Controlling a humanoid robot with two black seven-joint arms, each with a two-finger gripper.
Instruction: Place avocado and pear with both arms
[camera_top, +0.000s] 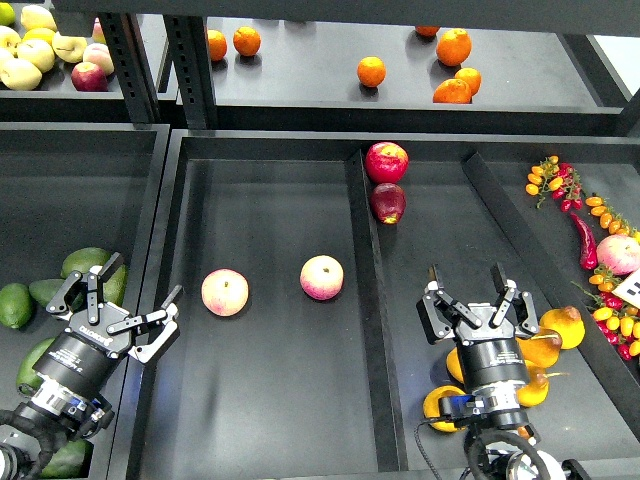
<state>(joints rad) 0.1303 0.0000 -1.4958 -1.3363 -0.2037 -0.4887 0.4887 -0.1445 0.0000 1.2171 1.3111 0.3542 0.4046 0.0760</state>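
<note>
Two round, smooth pink peaches

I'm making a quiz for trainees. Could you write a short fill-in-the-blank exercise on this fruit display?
1. The left pincer hangs open beside the green ____.
2. The middle tray holds ____ pink peaches.
3. The right pincer is open and holds ____.
4. On the upper right shelf lie loose ____.

Missing words: avocados; two; nothing; oranges

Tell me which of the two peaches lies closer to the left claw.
The left peach is closer: it lies just right of the left claw, while the other peach sits farther right, toward the tray's divider.
</note>
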